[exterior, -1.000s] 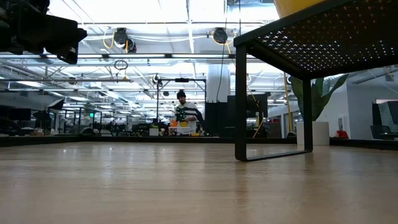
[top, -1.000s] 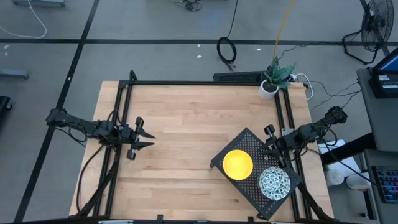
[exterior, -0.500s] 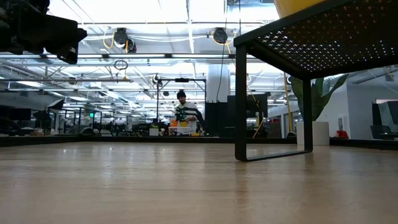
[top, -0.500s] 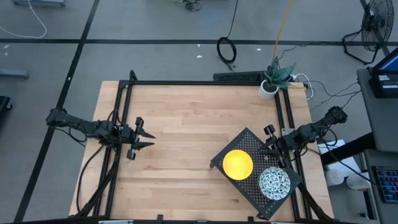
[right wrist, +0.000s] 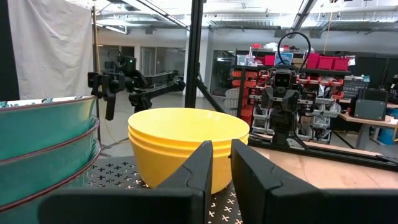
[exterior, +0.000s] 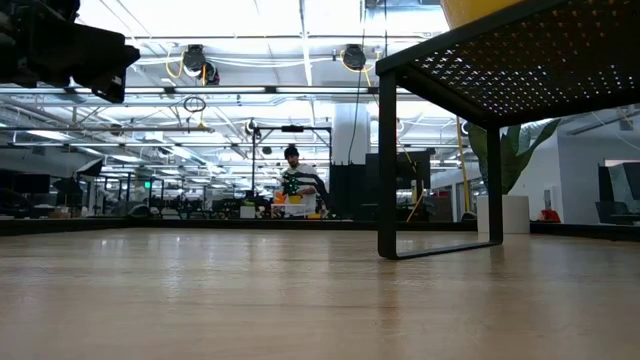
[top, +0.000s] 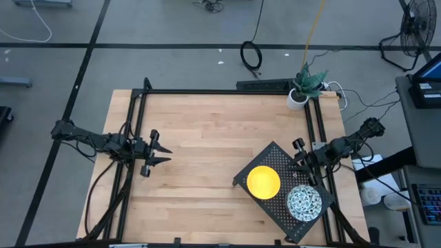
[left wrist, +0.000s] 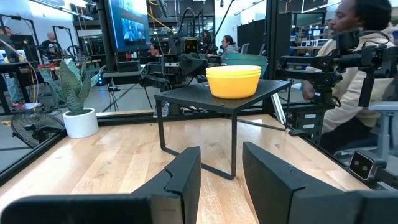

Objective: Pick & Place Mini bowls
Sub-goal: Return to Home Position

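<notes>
Right gripper (top: 300, 164), fingers barely parted, empty: pull it back low and you could clip the yellow bowls (top: 263, 181); left gripper (top: 167, 153) open.

From where I stood, nothing had changed over that last second; the left tool (top: 165, 153) had not budged from its place above the left side of the table (top: 207, 124); the right tool (top: 296, 164) hung at the edge of the shelf (top: 273, 153) just as before; the yellow bowls (top: 263, 181) and the patterned bowls (top: 304, 200) had not shifted on it; even the person (exterior: 292, 175) far off in the room behind looked to be in the same spot.
</notes>
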